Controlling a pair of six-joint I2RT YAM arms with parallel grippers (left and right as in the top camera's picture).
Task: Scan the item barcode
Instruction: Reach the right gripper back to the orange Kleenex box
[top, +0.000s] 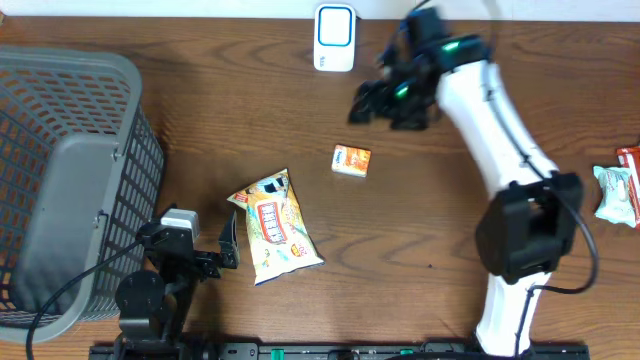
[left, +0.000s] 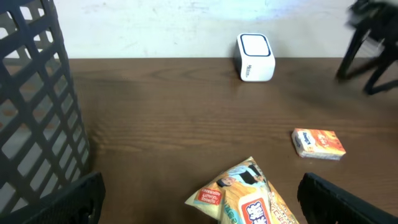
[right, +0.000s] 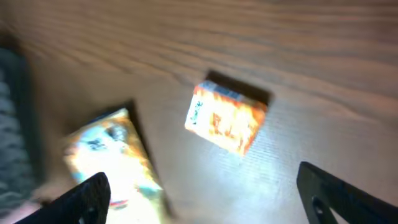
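Right wrist: small orange carton (right: 225, 118) flat on tabletop (right: 323, 56); looks light, stiff, crushable. Take across narrow sides. Right hand (right: 202, 190) released, empty.

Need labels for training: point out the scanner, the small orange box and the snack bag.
scanner (top: 334, 36), overhead view, middle of its white face.
small orange box (top: 351, 160), overhead view, middle of its top.
snack bag (top: 275, 228), overhead view, middle of its printed front.

Left end effector (top: 228, 245) spread wide; right end effector (top: 383, 106) spread, empty.
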